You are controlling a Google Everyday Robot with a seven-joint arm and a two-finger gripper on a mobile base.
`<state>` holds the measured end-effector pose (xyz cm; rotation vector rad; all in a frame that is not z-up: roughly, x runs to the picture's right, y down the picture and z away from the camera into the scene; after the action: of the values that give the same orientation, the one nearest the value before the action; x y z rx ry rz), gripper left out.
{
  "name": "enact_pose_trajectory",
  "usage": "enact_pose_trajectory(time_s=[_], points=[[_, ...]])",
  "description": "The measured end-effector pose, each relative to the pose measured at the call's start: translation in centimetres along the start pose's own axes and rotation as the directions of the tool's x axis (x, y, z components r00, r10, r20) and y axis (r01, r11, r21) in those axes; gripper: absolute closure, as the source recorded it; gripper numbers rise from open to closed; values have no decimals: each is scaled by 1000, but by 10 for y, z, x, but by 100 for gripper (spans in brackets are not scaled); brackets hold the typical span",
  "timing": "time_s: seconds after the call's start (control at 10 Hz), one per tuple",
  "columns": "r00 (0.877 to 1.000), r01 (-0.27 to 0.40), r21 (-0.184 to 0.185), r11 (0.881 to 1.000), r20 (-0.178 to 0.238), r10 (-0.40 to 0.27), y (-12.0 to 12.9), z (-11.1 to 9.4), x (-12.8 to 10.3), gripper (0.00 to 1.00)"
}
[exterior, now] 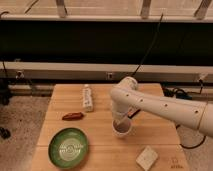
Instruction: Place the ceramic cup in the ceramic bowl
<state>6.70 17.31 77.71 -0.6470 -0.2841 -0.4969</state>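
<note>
The ceramic cup (121,130) is a small pale cup standing upright on the wooden table (100,150), right of centre. My gripper (120,121) comes down from the white arm (160,105) straight onto the cup's rim and inside. The ceramic bowl (68,148) is a wide green bowl with a pale ring pattern, at the front left of the table, well to the left of the cup and gripper.
A white bottle (88,97) lies on its side at the back left. A reddish-brown packet (73,116) lies between bottle and bowl. A pale square block (147,158) sits at the front right. A dark wall with cables runs behind the table.
</note>
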Motion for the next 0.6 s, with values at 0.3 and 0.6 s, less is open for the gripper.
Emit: enact_pose_trajectory(time_s=[0.3, 0.6], points=[[1000, 2, -1, 1000, 0, -2, -4, -9, 3, 100], [1000, 10, 1, 1000, -3, -10, -5, -18, 5, 100]])
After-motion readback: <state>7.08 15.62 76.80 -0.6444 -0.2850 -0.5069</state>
